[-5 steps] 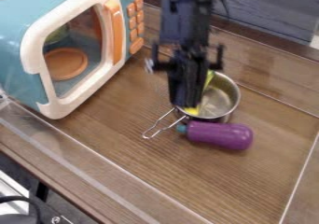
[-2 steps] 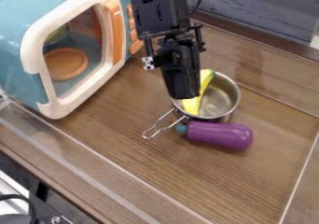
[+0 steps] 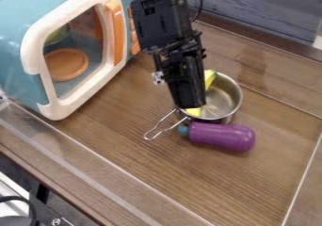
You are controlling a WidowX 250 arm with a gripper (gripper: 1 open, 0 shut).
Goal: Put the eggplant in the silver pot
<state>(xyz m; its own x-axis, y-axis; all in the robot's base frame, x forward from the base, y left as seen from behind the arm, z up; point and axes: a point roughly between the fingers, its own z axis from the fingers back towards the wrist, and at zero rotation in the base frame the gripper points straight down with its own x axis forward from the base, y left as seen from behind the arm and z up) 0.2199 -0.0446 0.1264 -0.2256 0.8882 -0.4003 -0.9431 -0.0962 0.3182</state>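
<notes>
The glossy purple eggplant (image 3: 221,136) lies on the wooden table just in front of the silver pot (image 3: 227,104), close to its wire loop handle (image 3: 161,128). A yellow banana (image 3: 210,80) leans inside the pot. My black gripper (image 3: 189,105) hangs tilted over the pot's near-left rim. Its fingers are shut, their tips right at the banana. Whether they pinch the banana I cannot tell. The gripper stands above and to the left of the eggplant, not touching it.
A teal-and-white toy microwave (image 3: 56,51) with its door closed stands at the left, close behind the arm. A raised lip runs along the table's front edge (image 3: 113,187) and right edge (image 3: 306,169). Bare wood lies in front of the eggplant.
The wrist has rolled and the arm's upper part has leaned to the left. The fingertips stay over the pot's rim. The eggplant and the pot have not moved.
</notes>
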